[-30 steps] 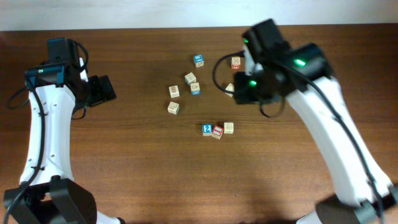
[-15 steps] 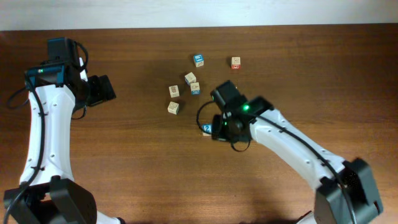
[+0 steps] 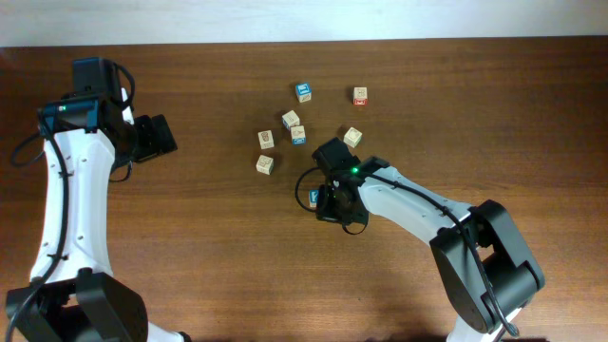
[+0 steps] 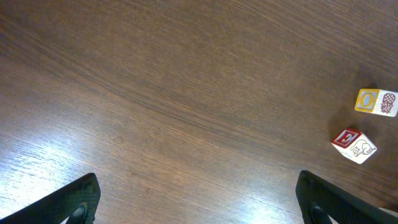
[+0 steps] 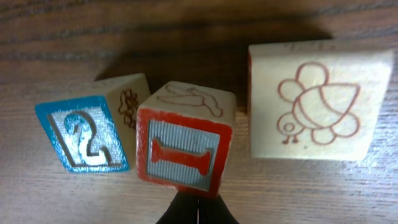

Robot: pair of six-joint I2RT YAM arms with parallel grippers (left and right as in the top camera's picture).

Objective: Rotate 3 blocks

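Observation:
Three blocks sit in a row in the right wrist view: a blue-framed block (image 5: 84,140) with a "2", a red-framed block (image 5: 186,146) turned slightly askew, and a beige block (image 5: 317,99) with a bee drawing. My right gripper (image 5: 198,211) is shut, its joined tips right at the red-framed block's near edge, holding nothing. From overhead the right gripper (image 3: 334,198) covers the row; only the blue-framed block (image 3: 313,198) peeks out. My left gripper (image 3: 152,138) stands open over bare wood at the left, its fingers (image 4: 74,199) wide apart.
Other cubes lie scattered behind the row: a blue one (image 3: 303,91), a red one (image 3: 360,95), a beige one (image 3: 352,137) and several more around (image 3: 291,120). Two cubes (image 4: 353,145) show at the right edge of the left wrist view.
My right arm has swung from the back right down onto the three-block row, and its jaws have shut. The left arm has not moved.

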